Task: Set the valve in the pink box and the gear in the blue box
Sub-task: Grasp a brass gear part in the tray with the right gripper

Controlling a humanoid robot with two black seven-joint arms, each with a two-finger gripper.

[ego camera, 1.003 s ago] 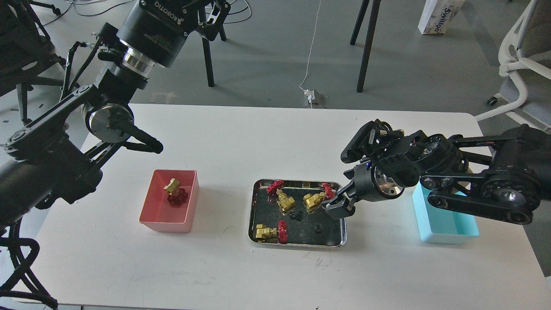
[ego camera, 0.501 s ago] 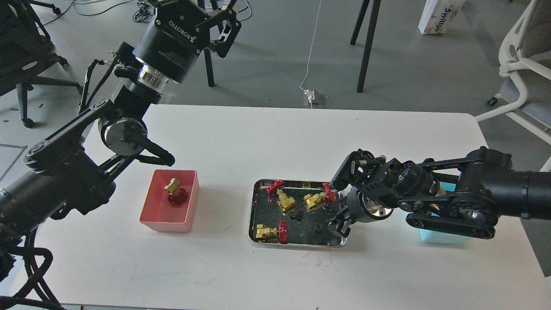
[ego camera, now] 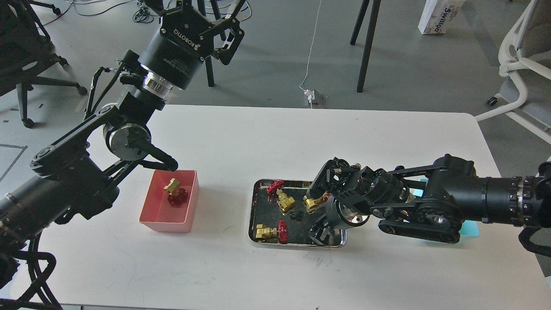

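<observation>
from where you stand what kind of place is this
Probably a robotics lab or office workroom: a white rectangular table on a grey floor, a white swivel office chair on castors beside it, and loose cables running to a small white power adapter on the floor.

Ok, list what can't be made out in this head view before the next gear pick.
- Right gripper: dark, low in the steel tray; fingers indistinguishable, and whether it holds a gear is hidden.
- Blue box: mostly covered by the right arm; contents unseen.
- Gear: too small to make out its teeth.
- Left gripper: fingertips cut off by the top edge.
</observation>
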